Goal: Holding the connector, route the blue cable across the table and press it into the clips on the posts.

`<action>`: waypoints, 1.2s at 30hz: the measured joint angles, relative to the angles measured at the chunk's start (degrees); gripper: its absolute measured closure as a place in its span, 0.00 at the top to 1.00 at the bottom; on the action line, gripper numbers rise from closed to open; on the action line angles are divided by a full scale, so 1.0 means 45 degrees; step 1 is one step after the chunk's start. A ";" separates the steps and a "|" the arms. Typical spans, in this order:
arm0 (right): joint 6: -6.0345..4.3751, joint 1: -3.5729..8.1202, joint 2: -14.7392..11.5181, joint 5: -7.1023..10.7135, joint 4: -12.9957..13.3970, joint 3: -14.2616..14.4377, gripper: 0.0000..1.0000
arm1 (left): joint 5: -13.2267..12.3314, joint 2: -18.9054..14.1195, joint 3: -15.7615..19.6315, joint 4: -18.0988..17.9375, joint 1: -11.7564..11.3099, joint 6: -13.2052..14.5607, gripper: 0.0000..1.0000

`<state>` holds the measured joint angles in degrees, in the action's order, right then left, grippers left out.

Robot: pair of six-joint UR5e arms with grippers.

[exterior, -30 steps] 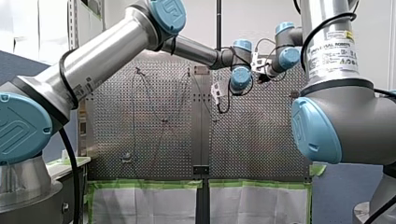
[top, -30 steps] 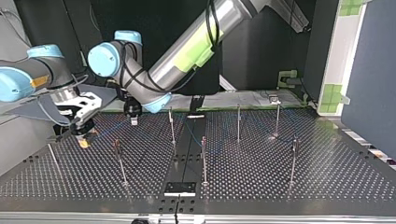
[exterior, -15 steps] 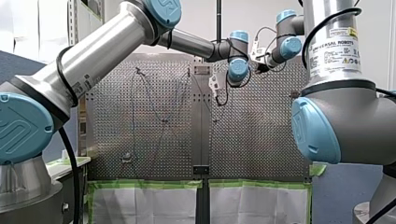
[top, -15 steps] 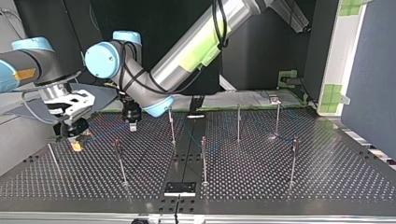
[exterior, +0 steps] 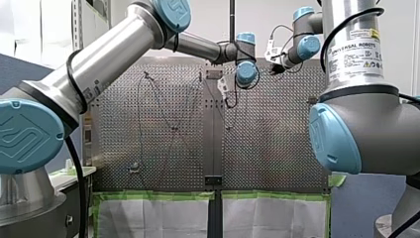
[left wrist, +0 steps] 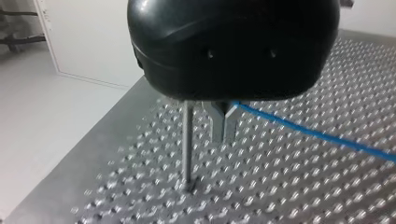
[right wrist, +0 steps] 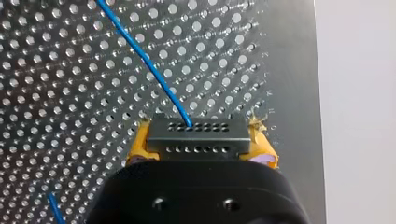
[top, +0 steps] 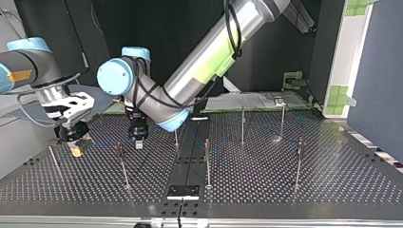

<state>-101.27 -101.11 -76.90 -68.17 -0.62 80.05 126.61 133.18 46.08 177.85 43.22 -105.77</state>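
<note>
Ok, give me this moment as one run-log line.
left gripper: shut on blue cable, beside a post | right gripper: shut on connector | stage: cable routing

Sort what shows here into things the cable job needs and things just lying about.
Job: blue cable; connector, held in my right pincer; posts; my left pincer, closed on the cable.
Lying about: black plate at the near edge of the table in the top view; white sheets edged with green tape.
</note>
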 joint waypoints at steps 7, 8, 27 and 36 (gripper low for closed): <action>0.0049 0.0009 0.0327 0.0296 0.0102 -0.0023 0.00 | -0.0689 0.0016 0.0016 -0.0438 -0.0545 0.0086 0.00; 0.0060 0.0011 0.0377 0.0318 0.0112 -0.0037 0.00 | -0.0790 0.0018 0.0020 -0.0481 -0.0612 0.0092 0.00; 0.0000 -0.0004 0.1083 0.0363 0.0195 -0.0978 0.00 | -0.2423 0.0168 0.0065 -0.1014 -0.1521 0.0078 0.00; 0.0012 0.0022 0.1097 0.0376 0.0199 -0.1000 0.00 | -0.2734 0.0159 0.0244 -0.0834 -0.1472 -0.0057 0.56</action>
<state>-101.22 -101.01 -71.96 -66.48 0.28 75.55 114.31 133.89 47.18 174.10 36.60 -106.02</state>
